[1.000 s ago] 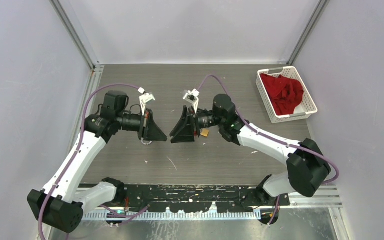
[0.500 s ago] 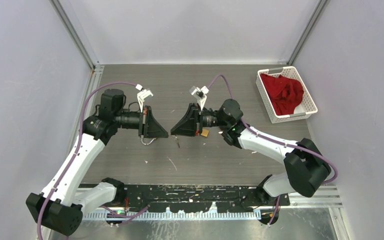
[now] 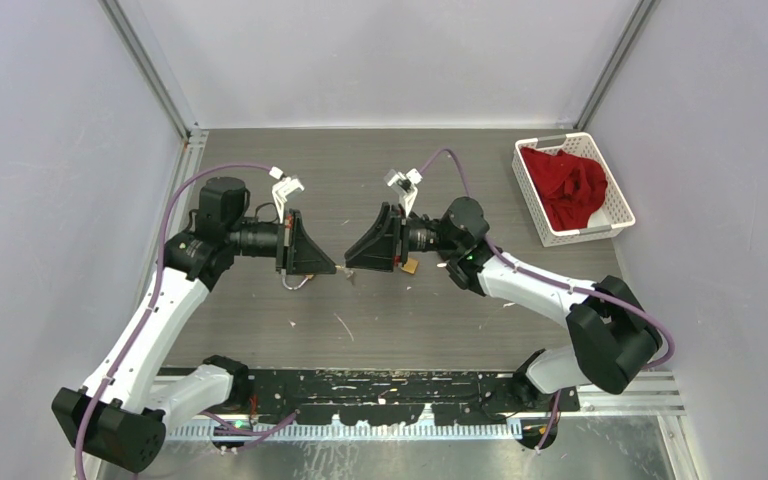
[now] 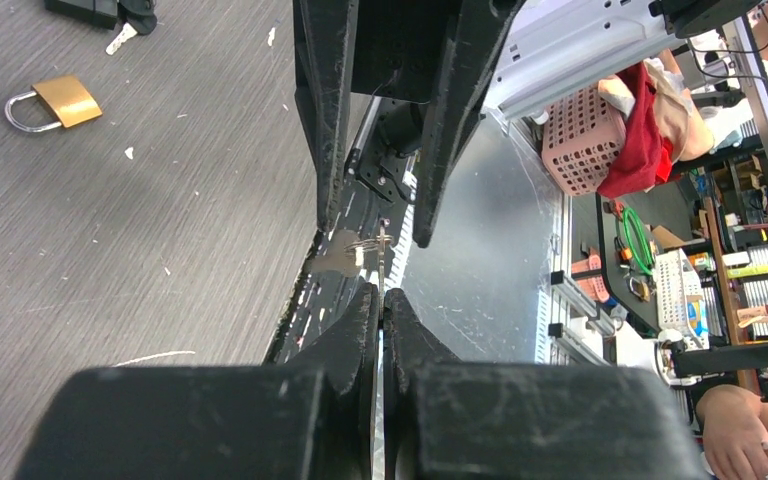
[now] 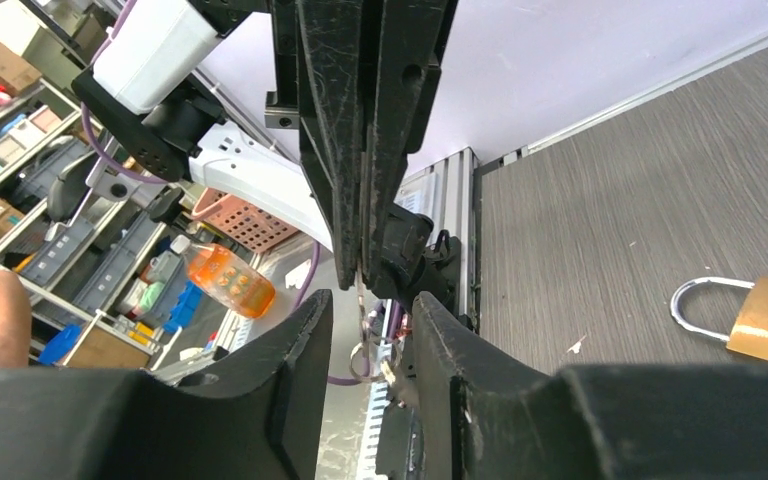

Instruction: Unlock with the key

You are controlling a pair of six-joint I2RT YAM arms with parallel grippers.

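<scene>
Brass padlocks: flat on grey table, shackles look seated, one under each arm, near both grippers. Wire key ring w/ small key: pinched in L gripper, fingers closed on key, held off table. R gripper: jaws apart, tip-to-tip w/ L, ring seen between its fingers. White basket w/ red cloth: far right corner.

Overhead; opposed wrist views each showing a different padlock

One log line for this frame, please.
left gripper: shut on key | right gripper: open, tips flanking key | padlocks: lying on table, shackles closed
</scene>
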